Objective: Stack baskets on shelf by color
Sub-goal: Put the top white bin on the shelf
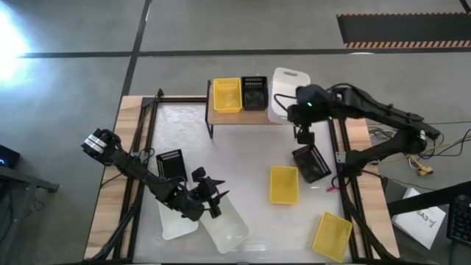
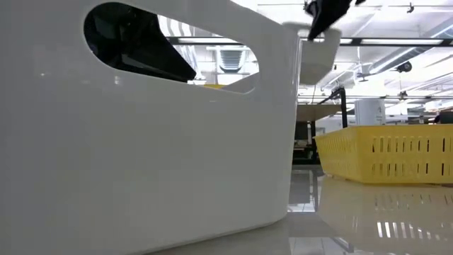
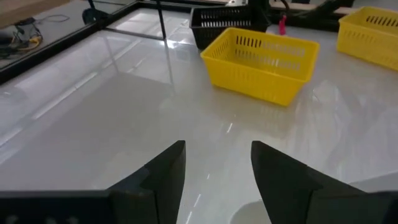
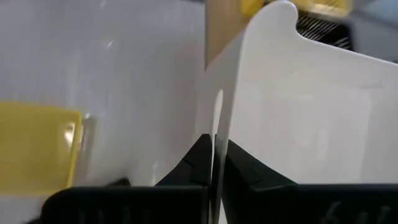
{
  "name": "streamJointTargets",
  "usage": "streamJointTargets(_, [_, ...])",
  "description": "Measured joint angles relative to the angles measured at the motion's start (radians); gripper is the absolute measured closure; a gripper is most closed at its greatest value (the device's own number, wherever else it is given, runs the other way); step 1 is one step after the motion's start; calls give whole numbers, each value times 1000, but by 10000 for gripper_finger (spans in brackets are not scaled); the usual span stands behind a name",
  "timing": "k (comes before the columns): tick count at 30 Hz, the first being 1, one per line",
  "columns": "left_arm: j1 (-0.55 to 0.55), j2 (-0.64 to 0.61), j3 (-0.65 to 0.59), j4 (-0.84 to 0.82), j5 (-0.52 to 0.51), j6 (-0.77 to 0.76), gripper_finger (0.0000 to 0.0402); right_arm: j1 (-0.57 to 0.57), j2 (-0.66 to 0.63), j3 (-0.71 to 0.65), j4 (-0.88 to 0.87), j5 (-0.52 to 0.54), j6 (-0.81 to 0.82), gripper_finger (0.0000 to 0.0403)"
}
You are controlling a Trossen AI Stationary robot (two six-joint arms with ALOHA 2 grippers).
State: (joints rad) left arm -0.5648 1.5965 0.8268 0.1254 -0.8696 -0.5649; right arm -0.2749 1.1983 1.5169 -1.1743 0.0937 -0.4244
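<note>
White translucent basket (image 1: 285, 94) is pinched by its wall in your right tool (image 4: 214, 163) at the shelf's (image 1: 243, 116) right end; lower it level beside the black basket (image 1: 255, 93), left tool (image 3: 217, 171) idle, spread.

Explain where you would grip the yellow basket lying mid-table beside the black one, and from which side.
Grip the rim of one long wall of the yellow basket, coming from above, one finger inside and one outside. It sits upright with its open top up and thin slotted walls, probably too wide to span. The right hand pinches the white basket by its wall likewise.
</note>
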Motion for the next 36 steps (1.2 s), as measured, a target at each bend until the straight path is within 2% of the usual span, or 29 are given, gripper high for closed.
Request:
streamJointTargets(3, [0, 0, 0, 8, 0, 4, 234, -63, 52, 0, -31, -25, -70, 394])
streamJointTargets(8, [0, 0, 0, 8, 0, 4, 234, -105, 116, 0, -85, -14, -151, 394])
streamJointTargets(12, [0, 0, 0, 9, 0, 4, 234, -112, 134, -1, -106, -12, -152, 394])
streamJointTargets(18, [0, 0, 0, 9, 0, 4, 234, -112, 90, 14, -103, -13, -115, 394])
streamJointTargets(24, [0, 0, 0, 9, 0, 5, 234, -113, 57, 19, -108, 112, -86, 394])
streamJointTargets(36, [0, 0, 0, 24, 0, 14, 234, -128, 199, 17, -129, 123, -56, 394])
